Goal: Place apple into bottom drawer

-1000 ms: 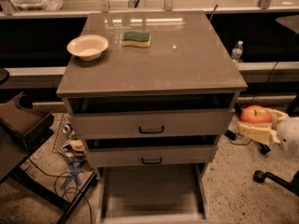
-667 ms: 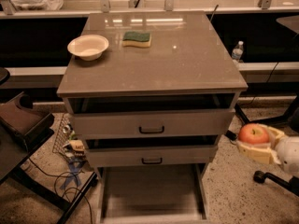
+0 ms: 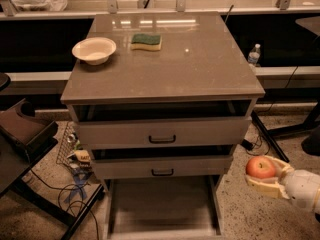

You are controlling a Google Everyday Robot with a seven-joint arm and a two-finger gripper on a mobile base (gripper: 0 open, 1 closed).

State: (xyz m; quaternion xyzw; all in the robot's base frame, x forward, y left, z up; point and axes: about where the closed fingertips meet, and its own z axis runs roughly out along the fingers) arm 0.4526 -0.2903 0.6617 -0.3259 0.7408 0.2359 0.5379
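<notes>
End effector (image 3: 260, 177) is low on the right, just beside the cabinet (image 3: 160, 134), its pale fingers (image 3: 262, 188) clamped around the apple (image 3: 260, 167). The bottom drawer (image 3: 161, 204) stands open, left of the apple and lower. On the counter (image 3: 170, 71), far left, is a bowl (image 3: 94, 49), and just left of centre a sponge (image 3: 146, 41).

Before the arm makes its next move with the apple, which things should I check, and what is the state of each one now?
1. The red-orange round apple sits in the cream two-finger gripper: ok.
2. The wide grey-brown bottom drawer is pulled open: ok.
3. Room on the drawer floor for the apple: ok.
4. Gripper above the drawer: not ok; it is right of the cabinet.
5. Clearance under the middle drawer with black handle: cannot tell.
</notes>
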